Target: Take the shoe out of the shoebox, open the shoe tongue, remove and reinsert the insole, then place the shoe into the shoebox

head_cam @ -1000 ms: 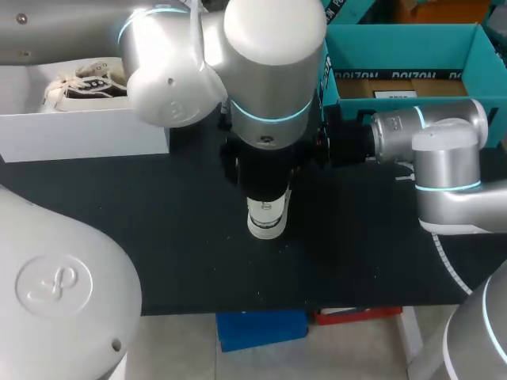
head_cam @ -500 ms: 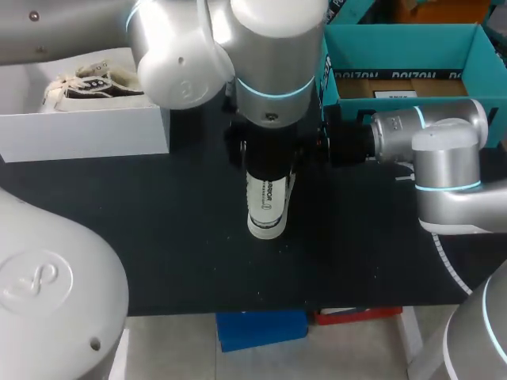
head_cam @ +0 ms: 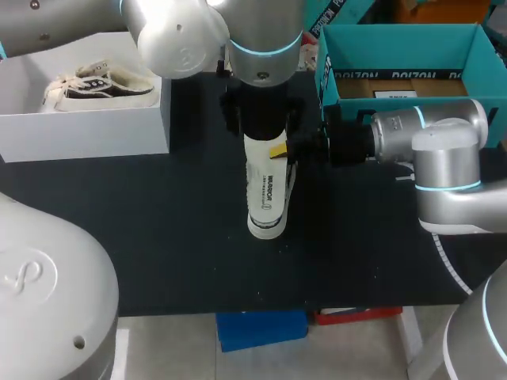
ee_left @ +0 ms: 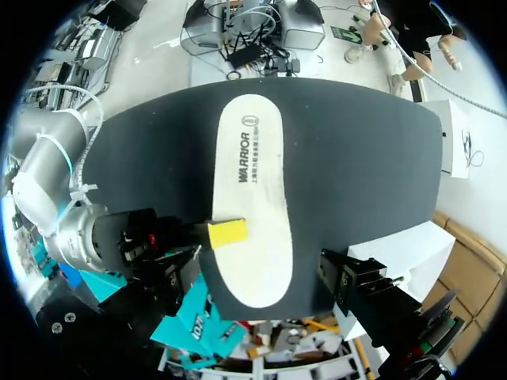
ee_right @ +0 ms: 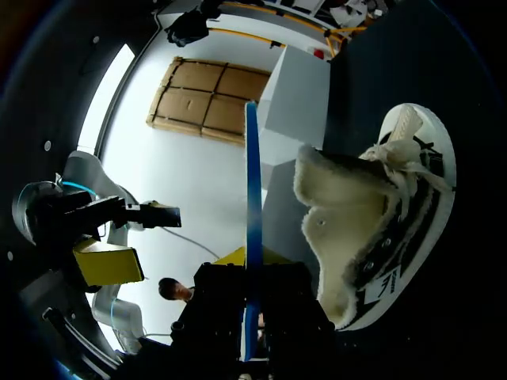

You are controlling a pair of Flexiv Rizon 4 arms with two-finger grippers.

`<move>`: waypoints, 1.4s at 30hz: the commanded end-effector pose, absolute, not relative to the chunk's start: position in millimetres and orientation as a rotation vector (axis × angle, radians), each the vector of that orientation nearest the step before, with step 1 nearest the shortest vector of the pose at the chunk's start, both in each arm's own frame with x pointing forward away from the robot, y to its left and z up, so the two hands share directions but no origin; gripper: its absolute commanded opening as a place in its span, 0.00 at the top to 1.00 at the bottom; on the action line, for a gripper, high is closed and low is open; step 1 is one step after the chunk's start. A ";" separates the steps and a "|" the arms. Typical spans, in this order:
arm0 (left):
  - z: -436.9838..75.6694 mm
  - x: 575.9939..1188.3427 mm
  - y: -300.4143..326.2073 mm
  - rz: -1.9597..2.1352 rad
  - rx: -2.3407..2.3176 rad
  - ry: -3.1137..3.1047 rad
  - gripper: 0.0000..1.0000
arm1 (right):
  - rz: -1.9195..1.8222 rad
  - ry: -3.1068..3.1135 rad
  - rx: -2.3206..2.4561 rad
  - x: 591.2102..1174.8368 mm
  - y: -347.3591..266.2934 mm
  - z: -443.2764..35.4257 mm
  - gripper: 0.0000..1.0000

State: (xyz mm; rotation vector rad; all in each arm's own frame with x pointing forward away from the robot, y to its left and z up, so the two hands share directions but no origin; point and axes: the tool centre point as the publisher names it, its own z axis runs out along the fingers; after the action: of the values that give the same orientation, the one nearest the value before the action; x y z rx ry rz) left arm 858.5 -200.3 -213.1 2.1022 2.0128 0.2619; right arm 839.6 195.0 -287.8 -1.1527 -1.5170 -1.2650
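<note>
Insole [head_cam: 267, 186] held over mid-table [head_cam: 158, 229], above shoe [ee_right: 372, 229]. Left gripper [ee_left: 285, 253] at its 12 o'clock end, right gripper [head_cam: 315, 146] at 2 o'clock (left empty, right gripping the insole).

Dark lettering runs along the insole [ee_left: 257, 214], a round stamp [ee_left: 251, 120] near its heel; white lettering marks the shoebox [head_cam: 444, 77] wall at 2 o'clock.

Overhead head camera and close left wrist share the insole [head_cam: 267, 188].
</note>
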 end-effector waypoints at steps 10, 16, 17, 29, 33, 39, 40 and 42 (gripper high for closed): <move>-214.5 924.9 -207.3 0.223 2.071 2.029 0.00 | -1.264 -1.517 -1.154 839.6 195.8 -288.0 1.00; -207.3 939.5 -205.5 0.228 2.040 2.035 0.00 | -1.264 -1.517 -1.154 839.6 195.8 -288.0 1.00; -206.3 939.7 -205.1 0.228 2.038 2.036 0.00 | -1.264 -1.517 -1.154 839.6 195.8 -288.0 1.00; -207.2 891.6 -196.3 0.198 2.073 2.034 0.00 | -1.264 -1.517 -1.154 839.6 195.8 -288.0 1.00; -204.9 866.7 -193.2 0.191 2.088 2.028 0.00 | -1.264 -1.517 -1.154 839.6 195.8 -288.0 1.00; -203.6 826.8 -188.3 0.192 2.112 2.009 0.00 | -1.264 -1.517 -1.154 839.6 195.8 -288.0 1.00; -204.0 819.5 -188.2 0.198 2.122 2.004 0.00 | -1.264 -1.517 -1.154 839.6 195.8 -288.0 1.00; -204.8 809.8 -188.0 0.195 2.132 1.998 0.00 | -1.264 -1.517 -1.154 839.6 195.8 -288.0 1.00</move>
State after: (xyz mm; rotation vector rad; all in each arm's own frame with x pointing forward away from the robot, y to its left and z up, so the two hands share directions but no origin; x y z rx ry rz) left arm 825.0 -194.5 -205.8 2.1555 2.0192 0.1694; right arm 839.6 194.9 -287.9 -1.1526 -1.5165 -1.2650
